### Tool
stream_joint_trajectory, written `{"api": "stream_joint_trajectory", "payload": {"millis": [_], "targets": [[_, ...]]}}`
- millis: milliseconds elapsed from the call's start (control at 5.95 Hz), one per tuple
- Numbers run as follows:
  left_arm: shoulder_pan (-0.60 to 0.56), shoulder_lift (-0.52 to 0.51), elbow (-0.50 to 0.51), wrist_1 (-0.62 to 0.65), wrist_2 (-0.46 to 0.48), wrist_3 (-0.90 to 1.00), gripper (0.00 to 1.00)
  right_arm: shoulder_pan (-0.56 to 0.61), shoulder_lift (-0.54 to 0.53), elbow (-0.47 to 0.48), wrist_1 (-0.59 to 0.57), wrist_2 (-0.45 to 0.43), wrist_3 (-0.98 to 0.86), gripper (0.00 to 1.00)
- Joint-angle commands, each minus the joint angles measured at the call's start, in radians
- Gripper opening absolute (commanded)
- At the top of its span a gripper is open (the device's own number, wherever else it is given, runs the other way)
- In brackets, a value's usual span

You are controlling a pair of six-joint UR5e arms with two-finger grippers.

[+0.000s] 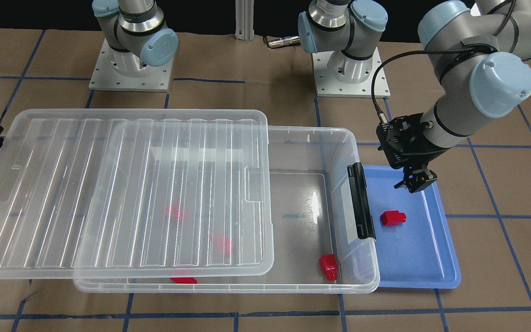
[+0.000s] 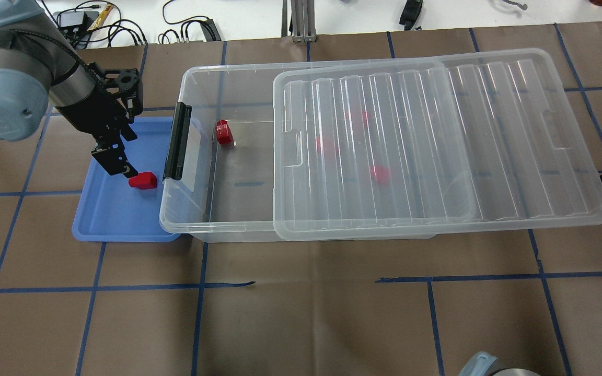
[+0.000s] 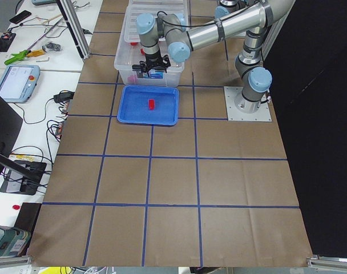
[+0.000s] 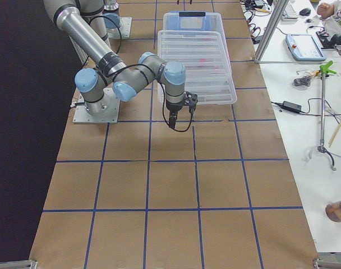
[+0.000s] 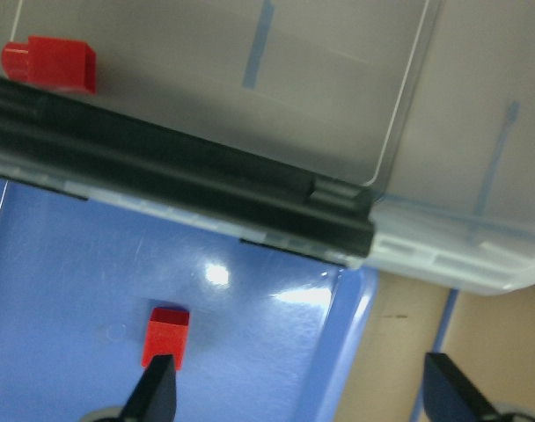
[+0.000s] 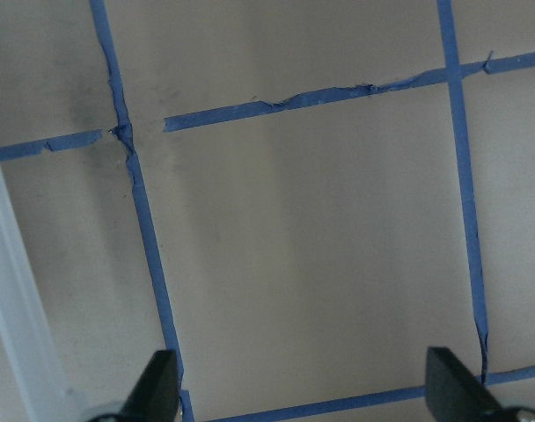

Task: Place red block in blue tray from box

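The brown counter (image 2: pixel 301 313) carried the box (image 1: pixel 311 133), with its ribbed lid (image 1: pixel 122 193) lying askew across the end away from the box's black clip (image 1: pixel 361 203). The blue tray (image 1: pixel 413 258) sat just beside the clip end. The left gripper (image 1: pixel 414 183) hung over that tray, fingers wide and empty. The right gripper (image 6: pixel 301 396), beyond the box's lidded end, also had its fingers spread wide. The red block (image 1: pixel 393 217) lay in the tray near the clip.

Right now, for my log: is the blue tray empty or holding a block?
Not empty: one red block lies on the blue tray floor, free of the open left gripper.
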Motion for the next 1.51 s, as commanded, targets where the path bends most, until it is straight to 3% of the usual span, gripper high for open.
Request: {"api": "stream_joint_trajectory", "payload": {"millis": [0, 336, 504, 841, 1177, 1345], "targets": [[-0.114, 0.049, 0.129, -0.207, 0.001, -0.278, 0.98, 0.002, -0.008, 0.025, 0.002, 0.018, 0.022, 1.00], [-0.163, 0.081, 0.223, -0.239, 0.013, -0.604, 0.98, 0.003, -0.030, 0.037, 0.013, 0.044, 0.053, 1.00], [-0.160, 0.076, 0.243, -0.233, 0.021, -0.664, 0.98, 0.003, -0.031, 0.051, 0.013, 0.048, 0.071, 1.00], [-0.162, 0.113, 0.222, -0.128, 0.021, -0.982, 0.98, 0.034, -0.031, 0.054, 0.013, 0.062, 0.111, 1.00], [-0.160, 0.110, 0.213, -0.087, 0.107, -1.349, 0.98, 0.046, -0.031, 0.056, 0.011, 0.064, 0.122, 1.00], [-0.162, 0.121, 0.211, -0.089, 0.099, -1.493, 0.98, 0.061, -0.031, 0.062, 0.013, 0.088, 0.152, 1.00]]}}
